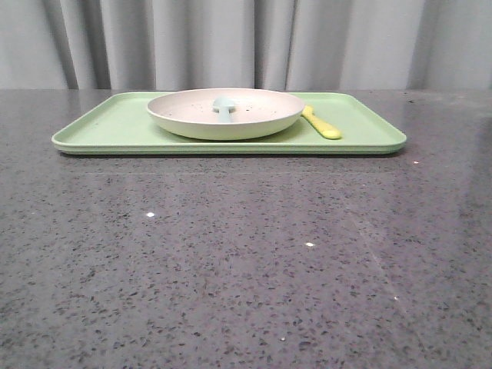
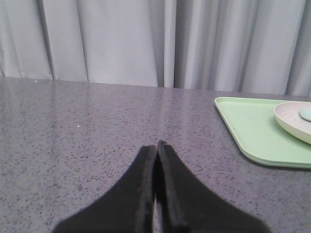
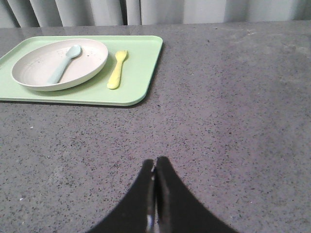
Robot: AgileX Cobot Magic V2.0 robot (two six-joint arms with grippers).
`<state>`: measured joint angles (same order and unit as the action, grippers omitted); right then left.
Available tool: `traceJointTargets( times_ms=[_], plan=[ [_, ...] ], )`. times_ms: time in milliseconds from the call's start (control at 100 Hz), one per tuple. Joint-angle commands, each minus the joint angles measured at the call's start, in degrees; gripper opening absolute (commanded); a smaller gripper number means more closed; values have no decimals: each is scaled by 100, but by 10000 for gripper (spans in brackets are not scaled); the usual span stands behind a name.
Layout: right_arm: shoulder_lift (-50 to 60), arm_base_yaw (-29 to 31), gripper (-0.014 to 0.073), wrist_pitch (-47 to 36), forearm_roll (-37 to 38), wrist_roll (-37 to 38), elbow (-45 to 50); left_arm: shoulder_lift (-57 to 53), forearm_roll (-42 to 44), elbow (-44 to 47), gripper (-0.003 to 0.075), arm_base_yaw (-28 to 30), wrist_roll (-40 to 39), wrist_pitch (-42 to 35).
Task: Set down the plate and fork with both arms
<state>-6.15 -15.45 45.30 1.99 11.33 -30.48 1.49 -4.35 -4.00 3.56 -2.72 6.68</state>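
Plate (image 1: 226, 114): sat on green tray (image 1: 108, 127), approx. centre, w/ pale blue utensil (image 1: 224, 108) lying inside. Fork (image 1: 321, 123): lay flat on tray just beside plate, on robot's right. Left gripper (image 2: 156, 145): fingers pressed together, nothing held, over bare grey table (image 1: 231, 261), well apart from tray. Right gripper (image 3: 155, 162): same, closed empty, over table.

A tray (image 1: 115, 131) sits toward the far side of the worktop (image 1: 246, 261), in front of a curtain (image 1: 246, 42), carrying a plate (image 1: 225, 113) near its middle with a spoon (image 1: 224, 108) lying inside it, and a fork (image 1: 321, 123) lying on the tray just right of the plate.
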Motion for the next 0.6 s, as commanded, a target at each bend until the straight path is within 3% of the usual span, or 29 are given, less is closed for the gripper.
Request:
traceJointTargets(
  times_ms=[0,590],
  plan=[
    [-81,32,-67,-419,96,-11,-121,-194,21,183,-20,25,-59,-718],
    [-94,32,-67,-424,101,-11,-121,-347,21,474,-20,-1,-59,-614]
  ],
)
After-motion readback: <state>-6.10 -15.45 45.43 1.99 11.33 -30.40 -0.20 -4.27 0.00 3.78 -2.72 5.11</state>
